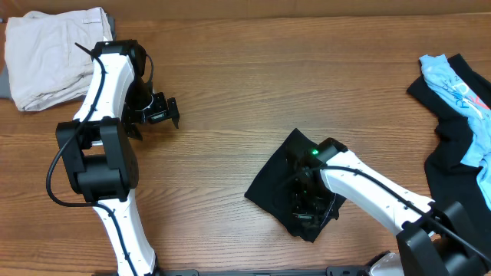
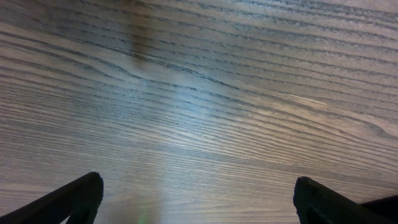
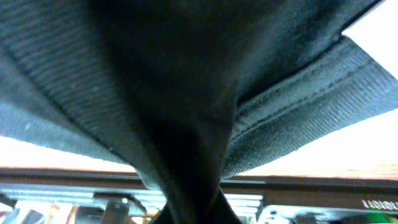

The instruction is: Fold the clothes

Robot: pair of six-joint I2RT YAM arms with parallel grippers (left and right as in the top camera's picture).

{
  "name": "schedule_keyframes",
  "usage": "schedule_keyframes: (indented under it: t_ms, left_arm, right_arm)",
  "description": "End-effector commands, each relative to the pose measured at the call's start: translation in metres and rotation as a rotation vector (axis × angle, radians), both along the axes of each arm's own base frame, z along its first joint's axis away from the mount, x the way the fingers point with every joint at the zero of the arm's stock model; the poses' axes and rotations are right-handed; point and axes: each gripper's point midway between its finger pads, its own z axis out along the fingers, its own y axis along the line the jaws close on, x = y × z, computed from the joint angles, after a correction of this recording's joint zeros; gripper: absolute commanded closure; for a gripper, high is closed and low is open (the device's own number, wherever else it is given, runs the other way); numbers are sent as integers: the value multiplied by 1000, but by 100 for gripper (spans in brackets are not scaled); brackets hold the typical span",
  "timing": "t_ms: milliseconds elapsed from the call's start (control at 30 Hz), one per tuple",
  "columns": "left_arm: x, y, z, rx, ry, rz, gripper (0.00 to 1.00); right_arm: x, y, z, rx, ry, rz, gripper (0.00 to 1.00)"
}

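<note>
A small black garment [image 1: 278, 181] lies bunched on the wooden table at centre right. My right gripper [image 1: 305, 213] sits on its near edge, shut on the cloth. In the right wrist view the black garment [image 3: 155, 81] fills the frame, its ribbed hem [image 3: 311, 93] showing, and it narrows into a pinched fold at my right gripper [image 3: 196, 214]. My left gripper [image 1: 173, 112] hovers open over bare wood at the left, well away from the cloth. The left wrist view shows both fingertips [image 2: 87, 190] spread wide with nothing between them.
A folded cream garment [image 1: 54, 54] lies at the back left corner. A heap of black cloth [image 1: 460, 146] with a light blue printed piece [image 1: 460, 88] on top sits at the right edge. Bare wood separates the two arms.
</note>
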Motion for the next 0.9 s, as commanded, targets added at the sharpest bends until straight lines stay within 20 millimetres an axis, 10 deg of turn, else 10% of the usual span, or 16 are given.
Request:
schedule_keyframes:
  t_ms: [0, 267, 467, 667, 867]
  left_arm:
    - [-1, -1, 5, -4, -10, -14, 0]
    - [-1, -1, 5, -3, -11, -14, 0]
    - [-1, -1, 5, -3, -10, -15, 0]
    - [-1, -1, 5, -3, -11, -14, 0]
    - [-1, -1, 5, -3, -11, -14, 0]
  right_arm:
    - [-16, -19, -17, -112, 23, -67, 84]
    - [-20, -47, -23, -311, -4, -277, 92]
    - [13, -46, 4, -296, -162, -288, 0]
    - [51, -68, 47, -317, -313, -388, 0]
    - [74, -81, 46, -253, -359, -421, 0]
